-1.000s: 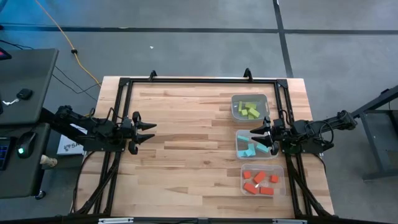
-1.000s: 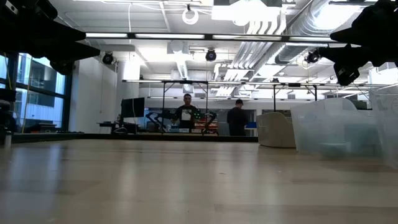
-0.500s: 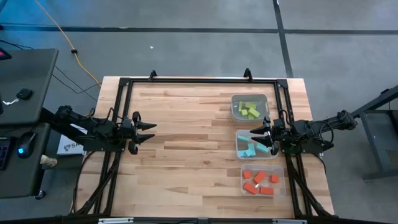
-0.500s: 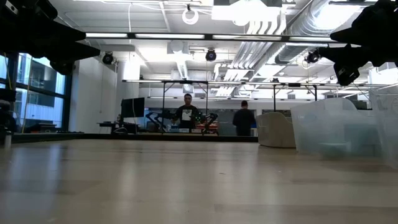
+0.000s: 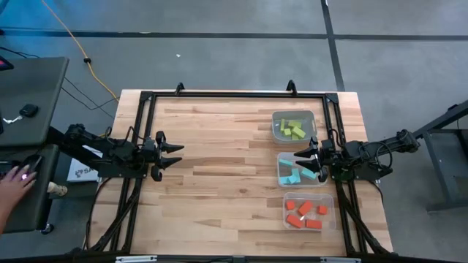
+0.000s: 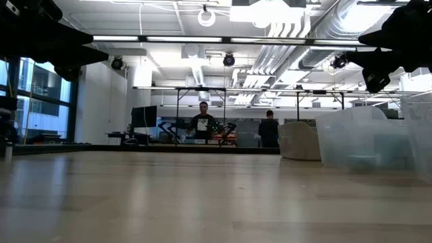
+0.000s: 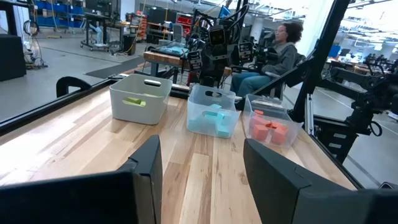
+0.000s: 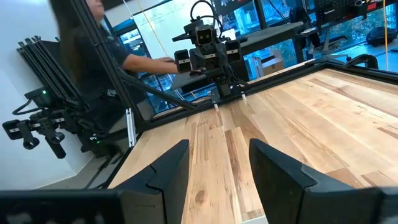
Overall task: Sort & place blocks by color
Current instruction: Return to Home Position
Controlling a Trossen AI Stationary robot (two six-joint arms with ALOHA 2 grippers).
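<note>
The left jaws gape wide and empty over the left edge of the wooden bench (image 5: 219, 161). At right, three clear plastic bins (image 5: 294, 112) separately hold lime green blocks (image 5: 294, 128), light blue blocks (image 5: 295, 174) and red-orange blocks (image 5: 303, 214). The right jaws, wide too, hover above the blue ones.

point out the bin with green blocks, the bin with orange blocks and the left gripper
green bin (image 5: 294, 112), high view, rim on the picture's top side
orange bin (image 5: 333, 212), high view, its right-hand rim
left gripper (image 5: 179, 155), high view, midway between its open fingertips
</note>
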